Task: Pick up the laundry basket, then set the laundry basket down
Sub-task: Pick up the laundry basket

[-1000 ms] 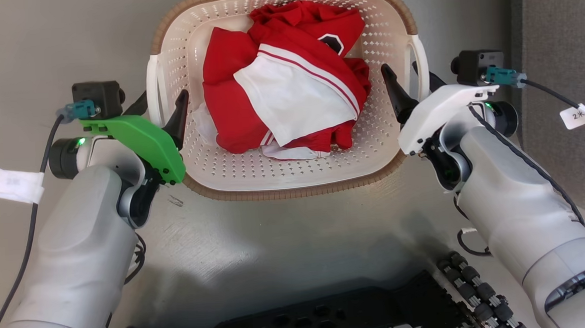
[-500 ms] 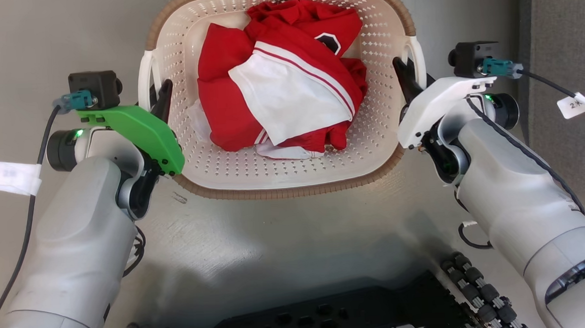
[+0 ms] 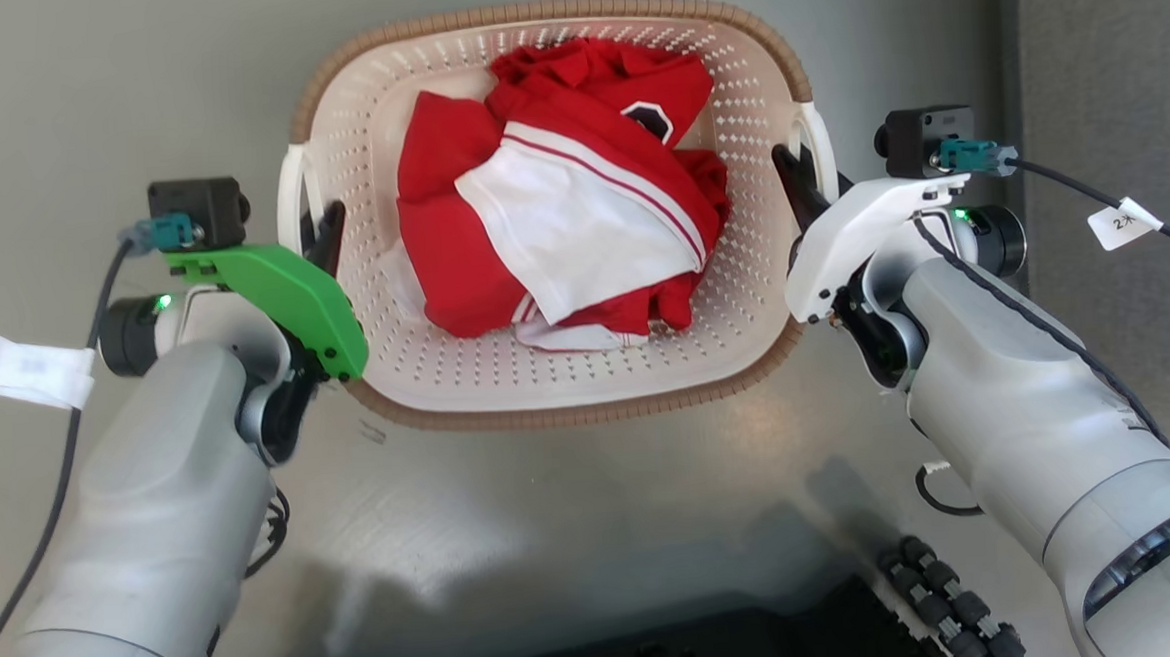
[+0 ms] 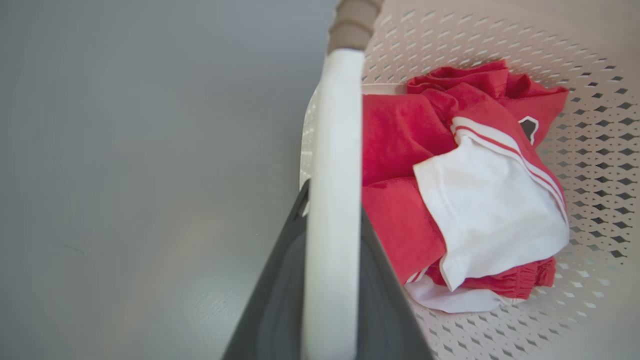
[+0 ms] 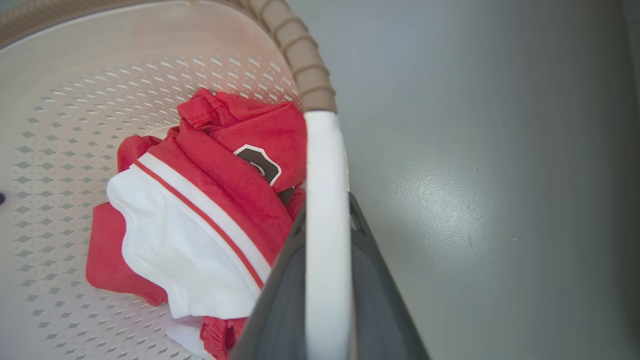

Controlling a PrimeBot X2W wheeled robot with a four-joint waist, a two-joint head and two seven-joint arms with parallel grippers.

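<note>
Here's the left tool [image 3: 321,227] clamped tight on the basket's left handle [image 3: 288,199], one dark finger on each side. The right tool [image 3: 809,172] is pinched the same way on the right handle [image 3: 821,141]. The basket [image 3: 550,415] is between both arms over the grey floor [image 3: 594,508], with red-and-white clothes [image 3: 559,220] heaped inside.

Both arms outstretched; left gripper [image 3: 319,224] and right gripper [image 3: 805,169] clamped.

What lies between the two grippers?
In the head view, the laundry basket, holding red-and-white clothing, fills the stretch between the left gripper and the right gripper.
</note>
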